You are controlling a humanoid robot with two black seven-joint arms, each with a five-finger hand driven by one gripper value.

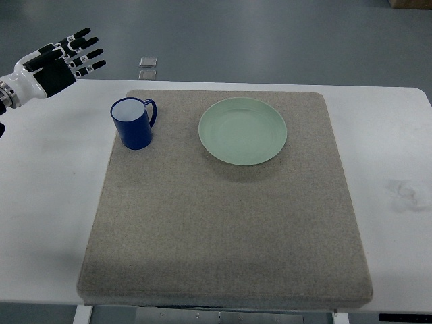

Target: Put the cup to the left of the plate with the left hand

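blue glazed mug stands upright near the far left corner of the felt mat, well left of the green plate, handle toward the plate. probably ceramic: stiff, slick, chippable, so wrap the body, not the handle. left hand hovers off the table's far left corner, fingers spread, holding nothing. nothing blocks the way.

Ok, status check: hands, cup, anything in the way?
Left hand open, empty, off the mat's far-left corner. Cup upright, left of plate. Nothing between them.
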